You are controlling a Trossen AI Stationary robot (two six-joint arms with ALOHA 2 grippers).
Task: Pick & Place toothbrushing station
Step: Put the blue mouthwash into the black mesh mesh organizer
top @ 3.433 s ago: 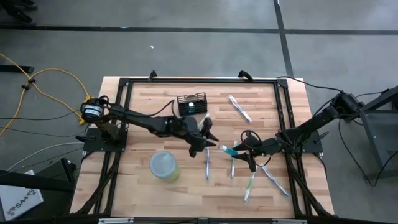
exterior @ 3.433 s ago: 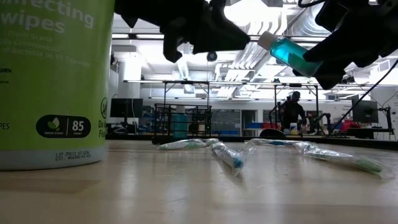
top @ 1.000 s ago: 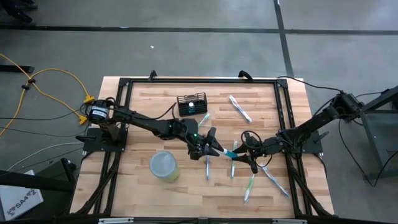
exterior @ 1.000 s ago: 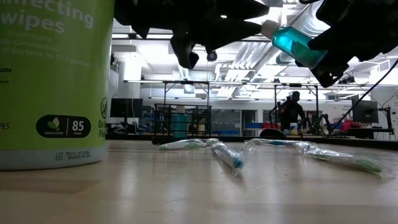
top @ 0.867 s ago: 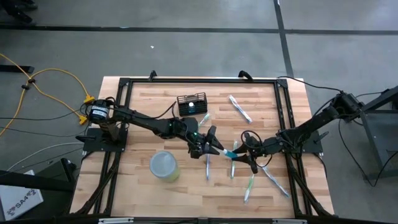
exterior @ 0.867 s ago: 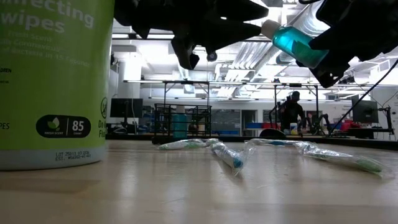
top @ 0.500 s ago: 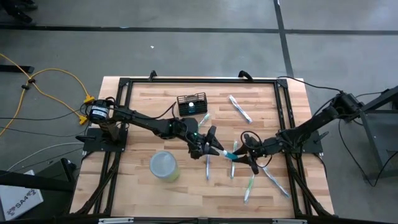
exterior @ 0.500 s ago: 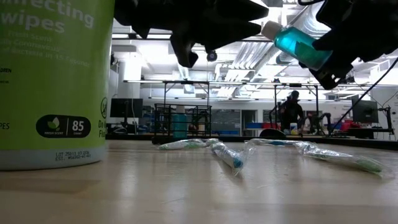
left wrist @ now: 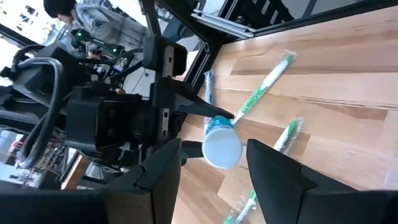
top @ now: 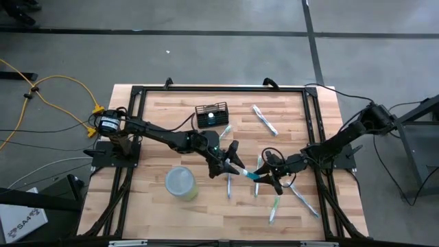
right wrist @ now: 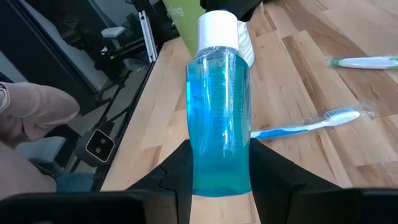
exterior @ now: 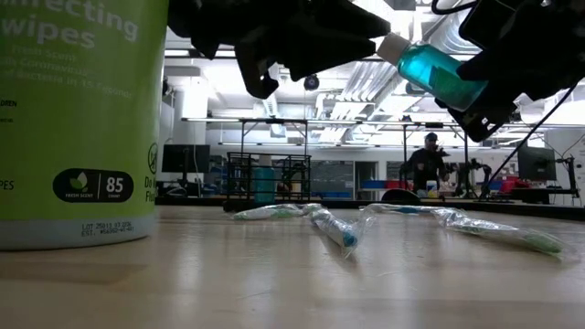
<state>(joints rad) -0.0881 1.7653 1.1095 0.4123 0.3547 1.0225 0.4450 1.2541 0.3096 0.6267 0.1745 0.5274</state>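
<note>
My right gripper is shut on a blue mouthwash bottle with a white cap, held above the table's middle. My left gripper is open. Its two fingers stand on either side of the cap, and I cannot tell whether they touch it. The black wire-mesh holder stands on its base at the table's far middle. No gripper touches it. My right gripper pinches the bottle's body near its base between its two fingers. The fingers come about level from the table's right and lie along the bottle. The bottle is clear of the table, tilted, its cap higher and toward my left gripper.
A yellow-green wipes canister stands near the front left and fills the low view's left. Several wrapped toothbrushes lie on the table under and around the grippers. A person stands far off in the room.
My left gripper has moved a little toward the table's front and closer to the bottle, so the cap now lies between the left fingers. The bottle stays tilted and clear of the table.
</note>
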